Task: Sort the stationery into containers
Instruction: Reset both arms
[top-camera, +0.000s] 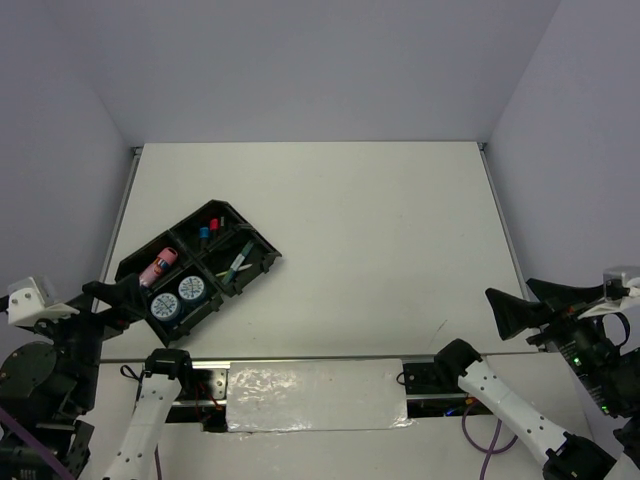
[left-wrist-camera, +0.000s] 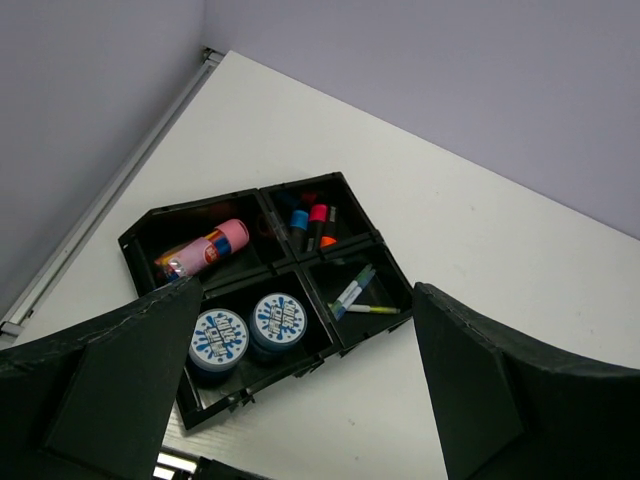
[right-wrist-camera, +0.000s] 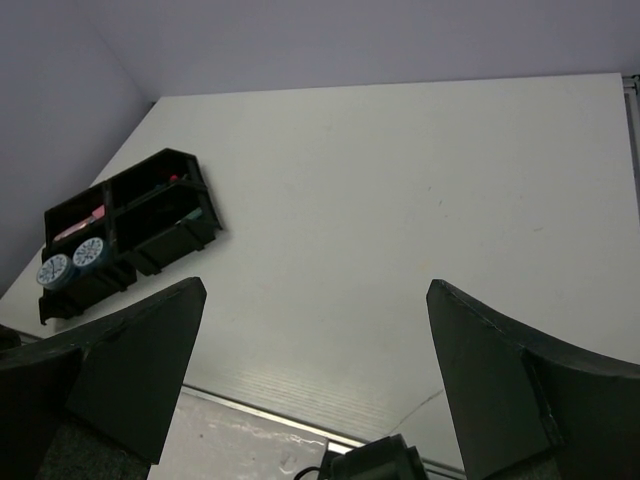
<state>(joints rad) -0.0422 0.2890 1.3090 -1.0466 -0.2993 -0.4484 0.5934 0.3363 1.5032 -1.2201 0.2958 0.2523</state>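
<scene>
Left wrist view: two round blue-white tape rolls (left-wrist-camera: 278, 318) fill one rectangular compartment of the black plastic tray (left-wrist-camera: 190, 207); left pincer (left-wrist-camera: 305, 290) and right pincer (right-wrist-camera: 316, 288) gape wide, empty.

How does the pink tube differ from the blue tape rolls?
The pink tube is long and lies on its side; the tape rolls are round and lie flat, printed faces up. The tube has its compartment alone; the rolls share one. Both sit in the black tray.
</scene>
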